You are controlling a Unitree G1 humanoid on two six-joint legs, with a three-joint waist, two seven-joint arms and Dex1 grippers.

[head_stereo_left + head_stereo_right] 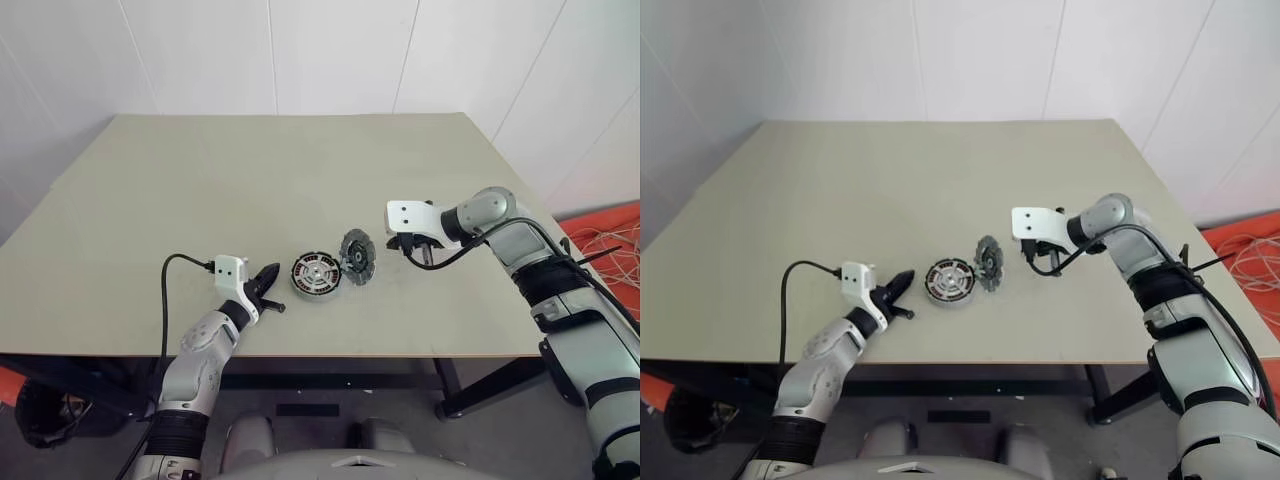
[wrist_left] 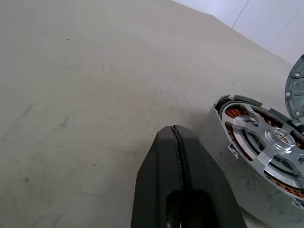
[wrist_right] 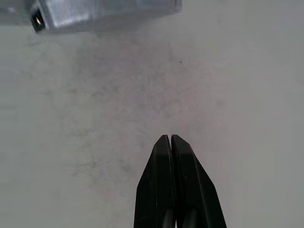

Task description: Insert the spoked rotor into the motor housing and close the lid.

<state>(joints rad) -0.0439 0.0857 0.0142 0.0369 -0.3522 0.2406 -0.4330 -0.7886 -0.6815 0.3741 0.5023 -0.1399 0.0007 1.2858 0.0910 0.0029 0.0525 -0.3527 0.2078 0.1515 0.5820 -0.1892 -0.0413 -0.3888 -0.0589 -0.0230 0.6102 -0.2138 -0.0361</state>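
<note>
While lid [image 1: 357, 256] stands open, spoked rotor [image 1: 317, 275] sits in motor housing [image 2: 237, 164].

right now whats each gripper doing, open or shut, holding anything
left gripper: shut, holding nothing, beside the motor housing.
right gripper: shut, holding nothing, over bare table.

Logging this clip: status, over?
Left gripper shut, empty, beside grey motor housing. Right gripper shut, empty, over bare table. Silver spoked rotor seated in housing; white-segmented lid upright, open. Nothing in the way.
</note>
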